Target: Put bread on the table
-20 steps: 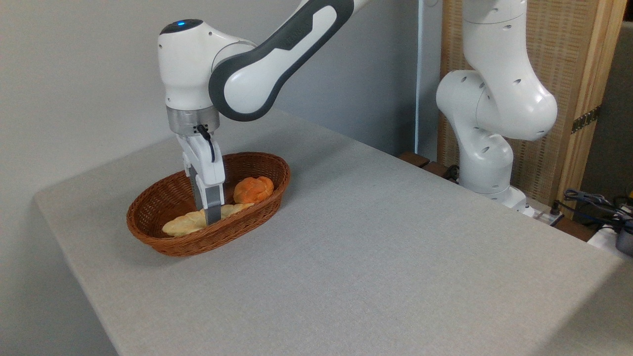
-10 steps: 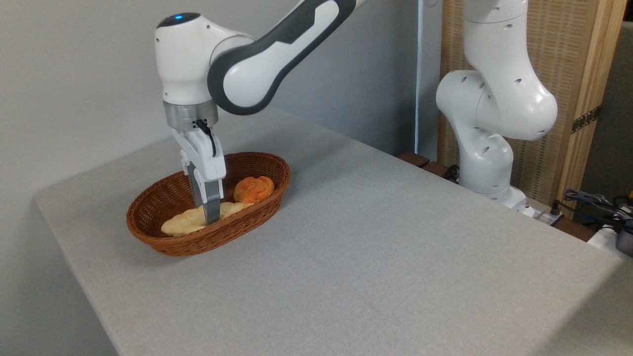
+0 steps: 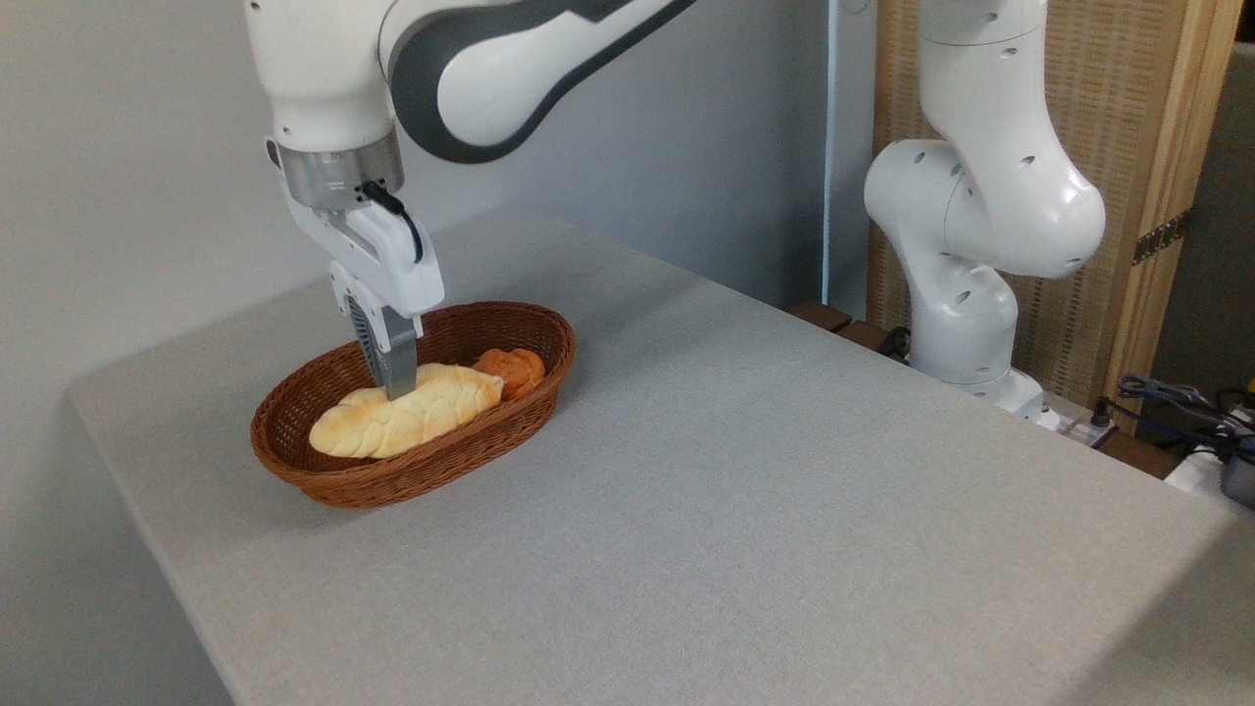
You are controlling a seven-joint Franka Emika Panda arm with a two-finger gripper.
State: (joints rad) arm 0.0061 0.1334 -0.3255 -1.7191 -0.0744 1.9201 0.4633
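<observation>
The bread (image 3: 404, 420), a long pale-yellow braided loaf, hangs lifted partly above the rim of the brown wicker basket (image 3: 324, 477). My gripper (image 3: 395, 388) is shut on the loaf's upper middle, with its fingers pointing down and tilted slightly right. The loaf's near side now stands higher than the basket's front wall. The light-grey table (image 3: 745, 510) spreads out to the right and front of the basket.
A small round orange-brown bun (image 3: 517, 367) lies in the basket's right end, partly behind the loaf. The arm's white base (image 3: 971, 294) stands at the table's far right edge. Cables (image 3: 1177, 397) lie beyond the right edge.
My gripper has risen and shifted slightly left, lifting the loaf from the basket floor to above the rim. The bun has stayed in place.
</observation>
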